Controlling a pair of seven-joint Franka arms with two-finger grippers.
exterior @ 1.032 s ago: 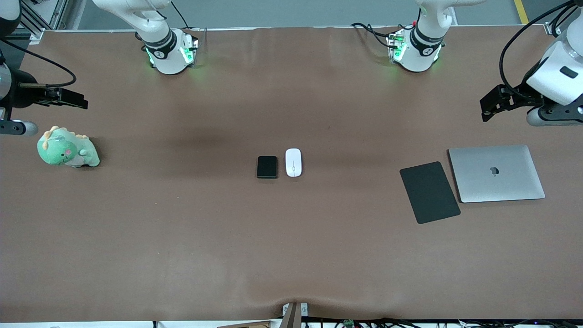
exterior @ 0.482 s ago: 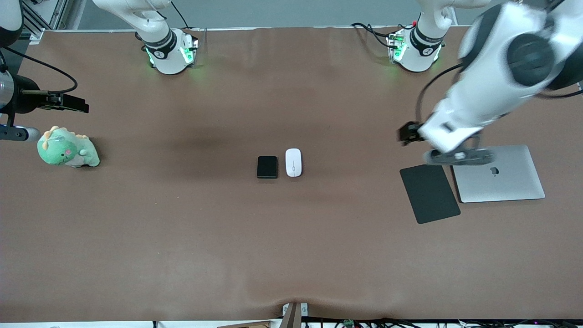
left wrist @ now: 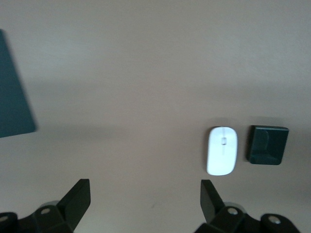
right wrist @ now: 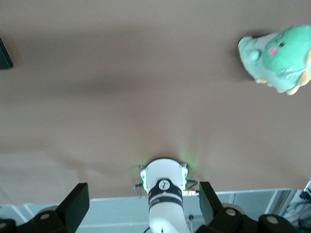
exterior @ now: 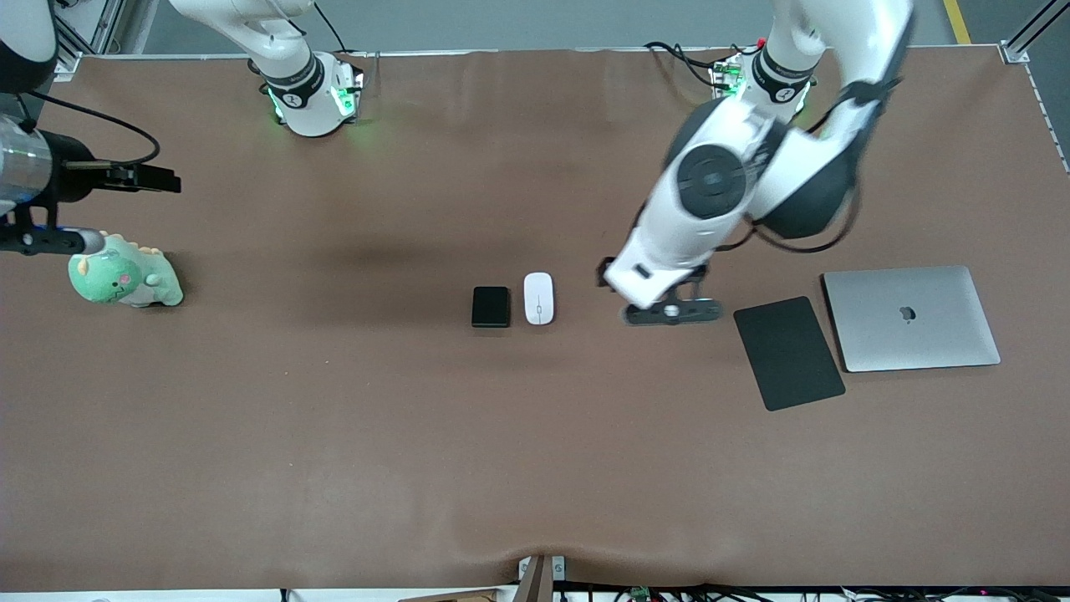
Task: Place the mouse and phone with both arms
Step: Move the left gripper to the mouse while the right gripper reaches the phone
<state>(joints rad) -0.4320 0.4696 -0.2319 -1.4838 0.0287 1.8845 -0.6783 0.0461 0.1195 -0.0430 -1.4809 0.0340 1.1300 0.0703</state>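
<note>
Two things wait for you in the middle of the table: the mouse and the phone. They lie side by side, just beside each other but not touching. The mouse is the one toward the left arm's end of the table.

You look to be at the very first step, the reach. Nothing is picked up yet.

Your left gripper hangs over bare table between the mouse and the mouse pad. Its fingers stand wide apart and hold nothing. In the left wrist view you can see the mouse and the phone off to one side, not under the gripper yet.

Your right gripper is up in the air near the right arm's end of the table, close to the green dinosaur toy. Its fingers are wide apart too, and empty. It is well apart from the phone.

Next, I think you need to bring the left gripper over the mouse, line the fingers up along its long sides, and go down. The right gripper has a long way to go to reach the phone. Take care, because the two things lie so close that a finger could bump the wrong one.

A closed laptop lies beside the mouse pad.
</note>
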